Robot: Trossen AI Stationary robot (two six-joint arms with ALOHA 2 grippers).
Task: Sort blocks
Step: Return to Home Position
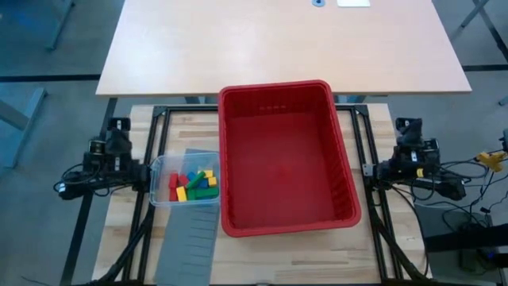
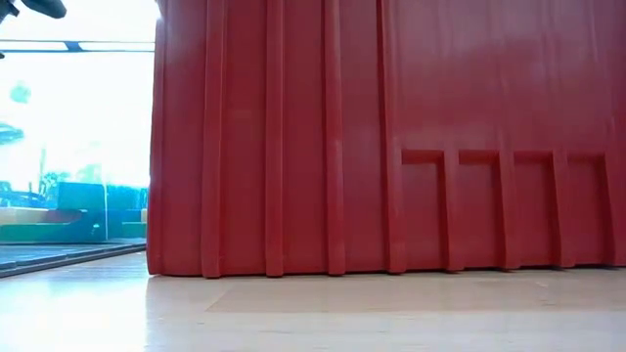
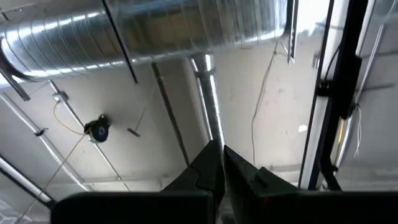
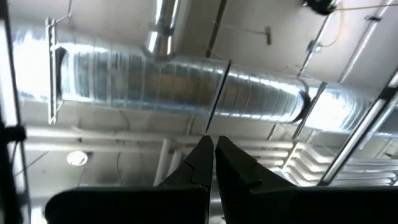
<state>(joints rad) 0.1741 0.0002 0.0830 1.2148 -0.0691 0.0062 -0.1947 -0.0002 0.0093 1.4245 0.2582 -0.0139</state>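
Both arms sit folded at the table's (image 1: pixel 262 258) left and right edges, left gripper (image 3: pixel 219 149) and right gripper (image 4: pixel 211 142) pinched closed on nothing. All blocks (image 1: pixel 193 184) lie in the clear tub (image 1: pixel 159 171) near the left edge, beside the red bin (image 1: pixel 274 86). Homing looks complete, so no further move seems needed.

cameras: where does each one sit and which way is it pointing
High view: above the table, looking straight down; left arm and right arm parked at its sides, red bin between, blocks in the clear tub.
Low view: table-top height, level, facing the bin's wall; no jaws show.
Left wrist view: on that wrist, aimed up at a ceiling duct; own jaws shut.
Right wrist view: same, own jaws shut.
Shared: high and low see the bin; both wrists see ducting.
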